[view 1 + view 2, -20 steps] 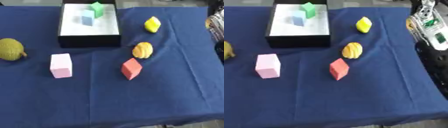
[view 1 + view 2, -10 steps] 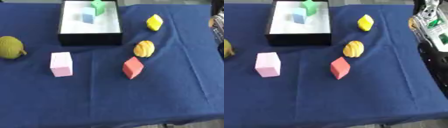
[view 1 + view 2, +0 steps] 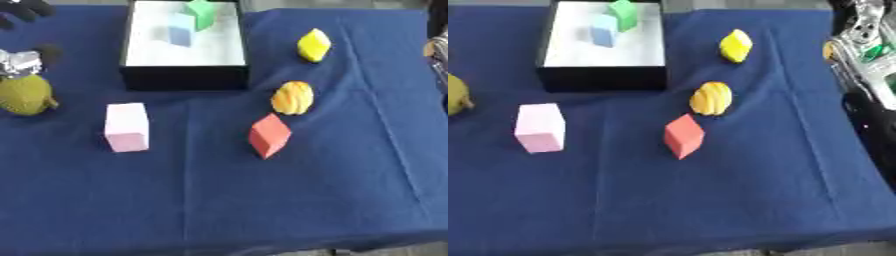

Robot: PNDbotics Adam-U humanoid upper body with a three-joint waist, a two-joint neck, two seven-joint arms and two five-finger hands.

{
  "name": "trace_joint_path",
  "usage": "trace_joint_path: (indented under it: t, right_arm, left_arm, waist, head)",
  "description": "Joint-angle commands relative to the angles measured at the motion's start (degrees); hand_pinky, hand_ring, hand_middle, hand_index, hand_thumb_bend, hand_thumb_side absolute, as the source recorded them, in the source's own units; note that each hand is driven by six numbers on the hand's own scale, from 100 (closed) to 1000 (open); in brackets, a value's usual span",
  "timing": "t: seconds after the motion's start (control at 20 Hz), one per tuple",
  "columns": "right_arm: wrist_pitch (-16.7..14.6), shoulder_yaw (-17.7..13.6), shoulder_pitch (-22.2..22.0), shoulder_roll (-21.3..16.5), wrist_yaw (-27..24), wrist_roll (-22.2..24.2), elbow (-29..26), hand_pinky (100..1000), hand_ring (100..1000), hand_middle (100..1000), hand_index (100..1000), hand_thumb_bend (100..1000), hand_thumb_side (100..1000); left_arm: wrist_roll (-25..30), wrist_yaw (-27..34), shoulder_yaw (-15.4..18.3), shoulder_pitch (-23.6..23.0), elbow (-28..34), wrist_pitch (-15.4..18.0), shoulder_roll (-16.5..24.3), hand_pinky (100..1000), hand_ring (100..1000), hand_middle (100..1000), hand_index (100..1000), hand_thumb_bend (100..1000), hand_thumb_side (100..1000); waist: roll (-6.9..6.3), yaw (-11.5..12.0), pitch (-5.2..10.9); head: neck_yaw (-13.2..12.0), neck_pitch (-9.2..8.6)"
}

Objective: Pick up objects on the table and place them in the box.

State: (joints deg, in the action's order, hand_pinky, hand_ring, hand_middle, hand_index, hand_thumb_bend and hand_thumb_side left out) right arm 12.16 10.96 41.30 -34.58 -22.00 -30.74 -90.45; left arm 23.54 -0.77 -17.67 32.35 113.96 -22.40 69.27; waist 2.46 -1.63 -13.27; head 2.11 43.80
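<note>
Left eye view: the box (image 3: 185, 79) sits at the far middle of the blue surface (image 3: 332, 200), a green block (image 3: 201, 12) and a pale blue block (image 3: 181, 34) already inside on its white floor. Five things lie outside it: yellow block (image 3: 314, 45) far right, orange ridged piece (image 3: 292, 97) nearer, red block (image 3: 269, 135) just in front of that, pink block (image 3: 127, 127) to the left, olive fruit (image 3: 24, 95) at the left edge. My left hand (image 3: 24, 9) shows as dark fingers and a silver body in the upper left corner; I cannot tell whether they are spread or curled. My right hand (image 3: 866, 40) hangs at the right edge in the right eye view, holding nothing, finger state unclear. The olive fruit looks the likeliest pick for the left hand. I want to come down over it from above, since it is round and may roll.
</note>
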Motion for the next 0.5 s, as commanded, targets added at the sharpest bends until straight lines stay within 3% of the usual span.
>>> trace_joint_path:
  t: [0.05, 0.25, 0.5]
  right_arm:
    - [-0.01, -0.27, 0.74, -1.11, 0.35, 0.16, -0.46, 941, 782, 788, 886, 391, 532]
    - [-0.03, -0.11, 0.83, -0.97, 0.43, 0.34, -0.35, 941, 780, 784, 886, 392, 532]
    - [-0.06, -0.06, 0.79, -0.79, 0.37, 0.31, -0.22, 941, 778, 782, 886, 392, 533]
  left_arm:
    - [0.46, -1.43, -0.49, 1.04, 0.63, -0.17, 2.00, 838, 845, 842, 908, 327, 555]
    - [1.93, -1.60, -2.53, 2.92, 0.63, -1.74, 0.39, 838, 850, 840, 892, 339, 543]
    - [5.80, -0.51, -5.85, 5.63, 0.63, -4.81, -1.98, 845, 861, 848, 886, 334, 417]
  waist:
    - [-1.01, 0.02, 0.02]
    - [-1.00, 0.02, 0.18]
    - [-0.95, 0.04, 0.24]
  head:
    - [-0.10, 0.32]
    - [0.06, 0.32]
    - [0.15, 0.32]
